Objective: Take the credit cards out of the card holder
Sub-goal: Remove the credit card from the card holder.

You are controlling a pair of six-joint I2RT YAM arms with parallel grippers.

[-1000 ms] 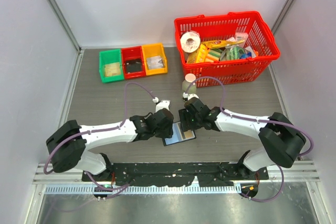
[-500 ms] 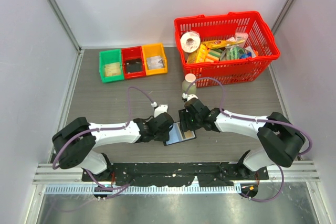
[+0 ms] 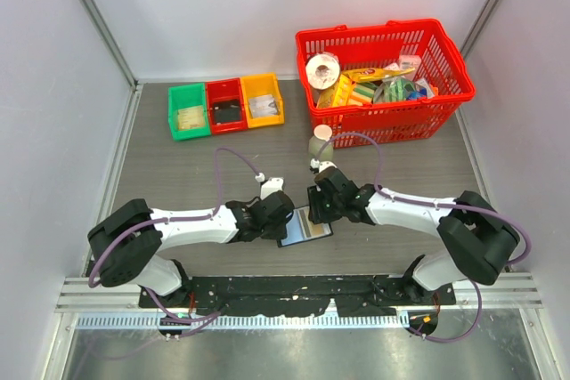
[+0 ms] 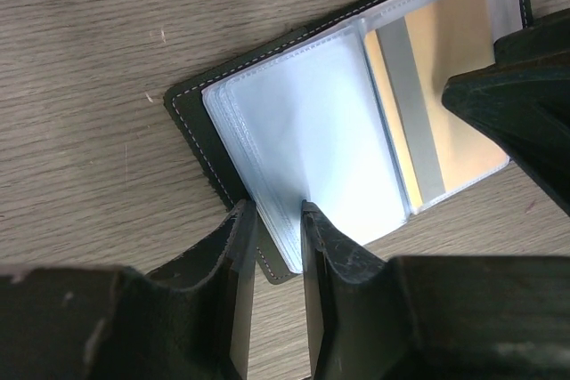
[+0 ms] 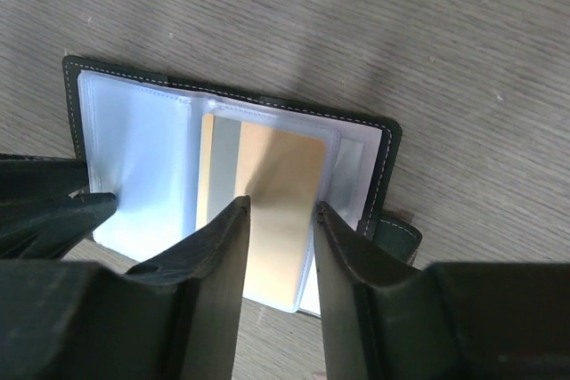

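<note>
**On the table (image 5: pixel 401 33), the card holder (image 3: pixel 305 227) lay open and flat**

The left gripper (image 4: pixel 272 211) had its two fingers only a little apart. Their tips sat on one edge of the holder's pale half. The edge of the clear pockets (image 4: pixel 303 122) showed between them. I cannot tell if it squeezed. The right gripper (image 5: pixel 278 206) was open wider. Its tips sat on the clear pocket over the yellow-orange credit card (image 5: pixel 276 166), which was inside that pocket. The holder lay near the front middle of the table. A red basket (image 3: pixel 385 31) stood well behind it.
</note>
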